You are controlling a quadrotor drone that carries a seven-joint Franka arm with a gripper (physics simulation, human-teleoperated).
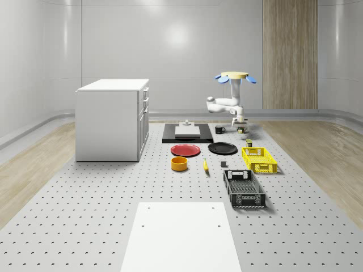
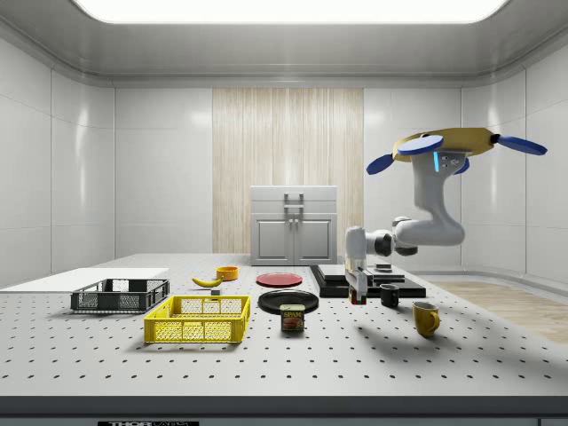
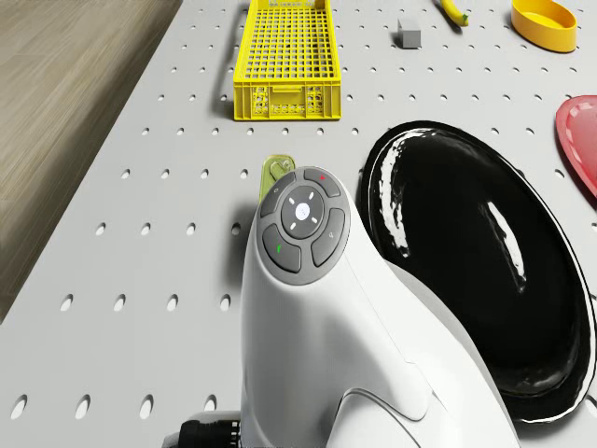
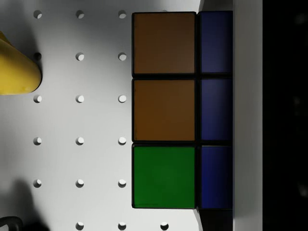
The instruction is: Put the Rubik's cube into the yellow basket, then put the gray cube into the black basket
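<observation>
One Rubik's cube [image 4: 164, 110], two baskets

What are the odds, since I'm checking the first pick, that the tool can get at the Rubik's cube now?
Certain: the tool hangs low over the table, the Rubik's cube is already held in its gripper, off the table, and the drone hovers overhead.

Gray perforated table [image 1: 85, 192]. On it: white cabinet [image 1: 112, 119], white sheet [image 1: 180, 235], black mat [image 1: 187, 135], red plate [image 1: 186, 150], black plate [image 1: 222, 148], orange bowl [image 1: 179, 164], banana [image 1: 205, 165], gray cube [image 1: 224, 164], yellow basket [image 1: 258, 159], black basket [image 1: 244, 188], can [image 2: 292, 318], black mug [image 1: 219, 130], yellow mug [image 2: 426, 318].
</observation>
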